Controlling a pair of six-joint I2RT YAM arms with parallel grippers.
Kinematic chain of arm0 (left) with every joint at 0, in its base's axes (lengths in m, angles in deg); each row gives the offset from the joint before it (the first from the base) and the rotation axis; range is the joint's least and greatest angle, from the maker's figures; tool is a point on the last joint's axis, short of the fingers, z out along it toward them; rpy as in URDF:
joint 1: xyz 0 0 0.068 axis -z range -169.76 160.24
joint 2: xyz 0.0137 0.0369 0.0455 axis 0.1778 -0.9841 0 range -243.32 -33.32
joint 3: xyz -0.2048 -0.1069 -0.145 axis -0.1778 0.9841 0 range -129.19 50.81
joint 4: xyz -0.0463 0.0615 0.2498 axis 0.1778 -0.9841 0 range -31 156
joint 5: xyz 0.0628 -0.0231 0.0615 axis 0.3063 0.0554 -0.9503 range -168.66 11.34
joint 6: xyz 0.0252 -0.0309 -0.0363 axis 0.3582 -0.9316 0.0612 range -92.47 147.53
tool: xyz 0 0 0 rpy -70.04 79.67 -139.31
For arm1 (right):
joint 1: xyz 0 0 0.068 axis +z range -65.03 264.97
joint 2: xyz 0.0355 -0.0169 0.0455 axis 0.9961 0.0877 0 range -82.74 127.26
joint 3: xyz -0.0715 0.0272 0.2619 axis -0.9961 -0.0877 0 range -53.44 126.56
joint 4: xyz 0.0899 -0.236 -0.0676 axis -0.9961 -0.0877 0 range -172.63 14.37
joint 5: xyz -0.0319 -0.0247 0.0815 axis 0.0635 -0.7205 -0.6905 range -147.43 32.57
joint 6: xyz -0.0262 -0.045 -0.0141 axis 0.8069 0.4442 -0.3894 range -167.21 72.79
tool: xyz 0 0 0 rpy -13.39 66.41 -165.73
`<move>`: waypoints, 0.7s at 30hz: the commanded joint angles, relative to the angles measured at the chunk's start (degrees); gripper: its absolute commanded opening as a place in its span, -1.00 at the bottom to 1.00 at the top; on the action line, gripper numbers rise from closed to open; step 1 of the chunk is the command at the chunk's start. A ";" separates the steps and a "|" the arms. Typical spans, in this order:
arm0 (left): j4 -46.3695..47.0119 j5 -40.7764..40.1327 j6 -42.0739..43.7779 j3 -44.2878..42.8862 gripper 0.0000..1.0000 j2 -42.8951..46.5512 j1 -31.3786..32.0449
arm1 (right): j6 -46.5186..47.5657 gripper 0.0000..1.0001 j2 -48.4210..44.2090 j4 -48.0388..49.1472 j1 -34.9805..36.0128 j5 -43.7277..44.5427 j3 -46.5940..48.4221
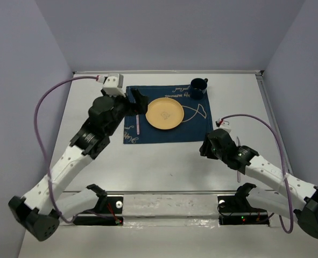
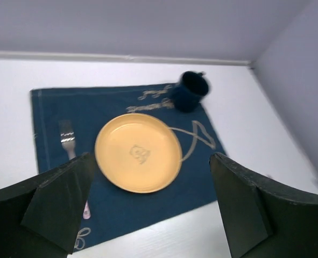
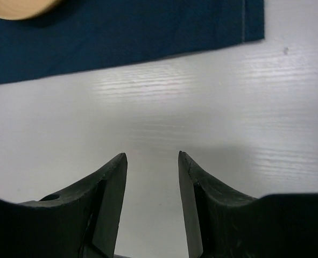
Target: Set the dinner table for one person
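Arms extended forward: left gripper (image 2: 150, 158) spread wide, empty, at the plate's (image 1: 165, 113) nine o'clock; right gripper (image 3: 152, 157) half-open, empty, low over the table (image 3: 212, 118) at four o'clock.

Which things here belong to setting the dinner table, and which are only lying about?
Belong to the job: dinner table, navy placemat, yellow plate, fork, dark blue mug.
Only there: purple cables, shiny strip at the arm bases.

Both the left arm (image 1: 67, 161) and right arm (image 1: 271, 172): white link shells, black joints, black jaws; purple cable (image 1: 40, 107) loops to each white wrist camera (image 1: 112, 81).
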 commanded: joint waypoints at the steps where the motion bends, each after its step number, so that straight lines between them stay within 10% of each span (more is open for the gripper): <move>1: -3.51 13.70 1.52 6.52 0.98 11.39 0.41 | -4.85 -0.04 3.64 -8.13 -3.94 3.42 3.01; 11: -1.68 23.03 2.49 22.00 0.98 36.01 0.32 | -9.87 0.28 7.60 -20.33 -17.74 5.18 6.69; 21: -5.19 14.61 5.04 20.95 0.98 45.42 10.33 | -12.86 0.45 17.79 -30.29 -27.14 5.28 10.92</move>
